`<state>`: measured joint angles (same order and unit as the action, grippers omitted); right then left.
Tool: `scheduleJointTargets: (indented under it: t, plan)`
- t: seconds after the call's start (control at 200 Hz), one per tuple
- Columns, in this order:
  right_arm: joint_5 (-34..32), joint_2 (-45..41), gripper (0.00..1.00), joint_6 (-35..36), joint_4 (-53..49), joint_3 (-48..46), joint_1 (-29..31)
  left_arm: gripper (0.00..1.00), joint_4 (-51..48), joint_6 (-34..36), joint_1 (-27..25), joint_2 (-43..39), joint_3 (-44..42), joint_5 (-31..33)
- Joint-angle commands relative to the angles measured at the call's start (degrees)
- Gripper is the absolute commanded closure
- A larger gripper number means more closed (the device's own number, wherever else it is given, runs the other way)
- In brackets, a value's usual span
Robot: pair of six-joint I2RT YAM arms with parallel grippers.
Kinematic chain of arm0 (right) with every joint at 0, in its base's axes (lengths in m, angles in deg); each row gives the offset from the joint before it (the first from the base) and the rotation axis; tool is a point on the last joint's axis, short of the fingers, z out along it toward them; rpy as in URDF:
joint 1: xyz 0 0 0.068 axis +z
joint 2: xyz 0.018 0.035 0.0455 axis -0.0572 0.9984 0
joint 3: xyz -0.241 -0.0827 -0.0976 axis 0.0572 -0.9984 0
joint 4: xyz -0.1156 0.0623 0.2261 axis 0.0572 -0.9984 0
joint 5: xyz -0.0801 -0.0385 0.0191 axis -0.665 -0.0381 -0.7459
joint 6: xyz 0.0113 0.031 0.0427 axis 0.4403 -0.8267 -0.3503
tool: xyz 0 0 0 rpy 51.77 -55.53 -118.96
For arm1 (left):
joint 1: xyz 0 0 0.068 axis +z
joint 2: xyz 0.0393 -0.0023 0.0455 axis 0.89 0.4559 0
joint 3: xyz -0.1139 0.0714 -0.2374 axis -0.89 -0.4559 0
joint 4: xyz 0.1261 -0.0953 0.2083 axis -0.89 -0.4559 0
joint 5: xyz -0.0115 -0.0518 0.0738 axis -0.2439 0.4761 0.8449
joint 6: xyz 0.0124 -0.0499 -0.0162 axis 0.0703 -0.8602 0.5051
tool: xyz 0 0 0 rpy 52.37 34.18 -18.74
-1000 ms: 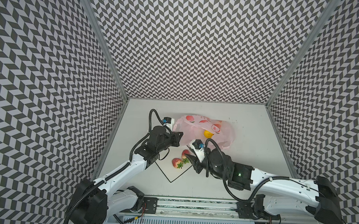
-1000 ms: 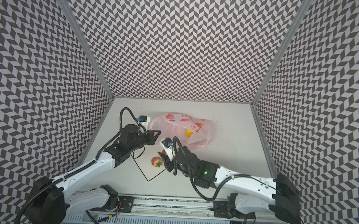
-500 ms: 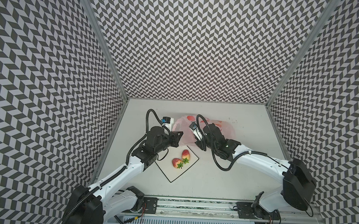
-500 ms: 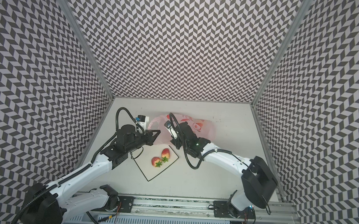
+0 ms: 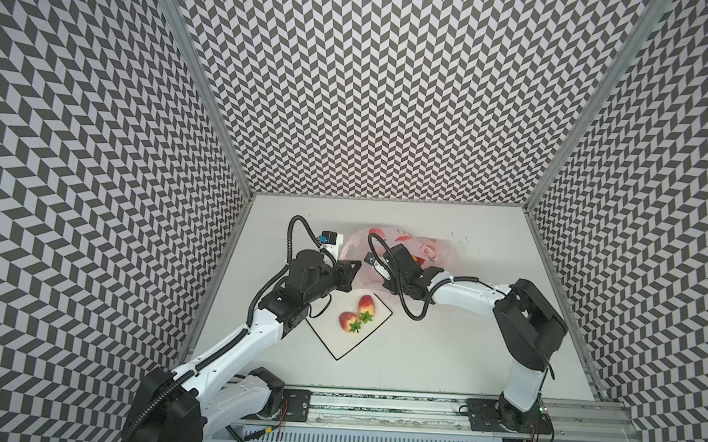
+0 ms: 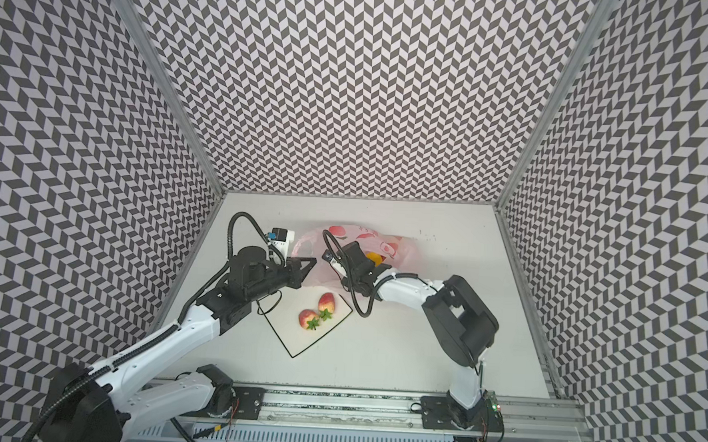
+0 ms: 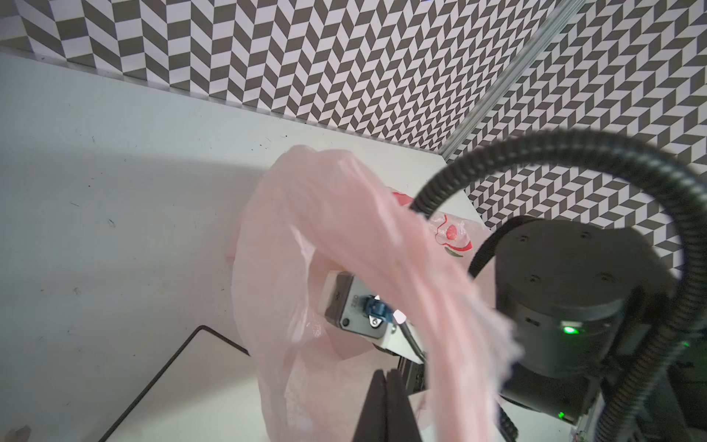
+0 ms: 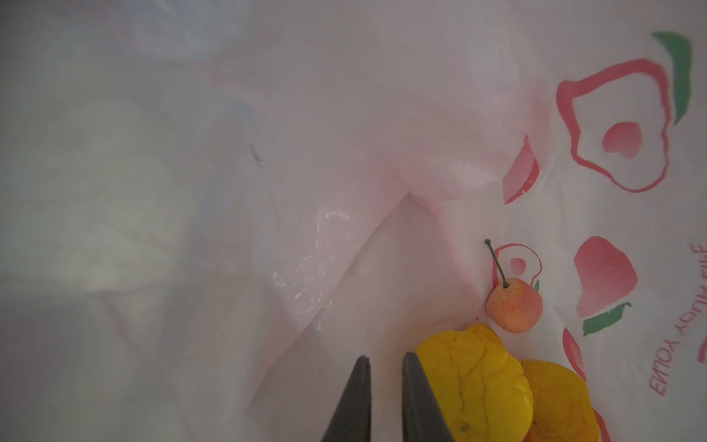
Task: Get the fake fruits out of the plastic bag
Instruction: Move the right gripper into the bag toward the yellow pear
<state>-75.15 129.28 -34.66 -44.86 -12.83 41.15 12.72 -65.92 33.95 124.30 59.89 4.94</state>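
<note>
Right gripper (image 8: 385,358), jaws a narrow gap apart and holding nothing, noses inside the thin, translucent pale pink plastic bag (image 5: 442,251) printed with red-and-green fruit, which lies toward the back of the white table (image 5: 440,359). Just beside its fingertips sit two ridged yellow toy fruits (image 8: 474,386), touching each other, with a tiny pink-red ball on a green stem (image 8: 513,310) just beyond them. Left gripper (image 7: 384,373), jaws pressed together, appears to pinch the bag's rim and hold the mouth up. Two glossy red toy strawberries with green leaves (image 5: 366,305) already lie side by side on the white square plate with a black rim (image 5: 337,341), near the bag. From where I stand, this looks like the reach for the next fruit, with at least three left in the bag. The next move calls for wider jaws, a small shift toward the nearer yellow fruit, and a grip that catches no film.
</note>
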Motion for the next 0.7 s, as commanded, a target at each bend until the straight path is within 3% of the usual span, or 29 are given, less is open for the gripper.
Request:
scheduleJointTargets:
  t: [0.0, 0.371, 0.696]
  plan:
    - [-2.59, 1.19, 0.74, -4.62, -1.26, 2.55, -0.94, 1.00, -0.73, 1.71, -0.71, -1.47, 2.13, -0.06]
    - [-2.69, -6.19, 0.29, -35.38, -1.68, -3.83, -8.05, 1.00, 3.34, 0.82, -11.74, -0.54, -0.88, 6.06]
    - [-3.01, -3.09, 0.14, -48.84, 2.53, -1.93, -11.66, 1.00, 4.18, 2.74, -20.44, 4.56, 1.10, 8.01]
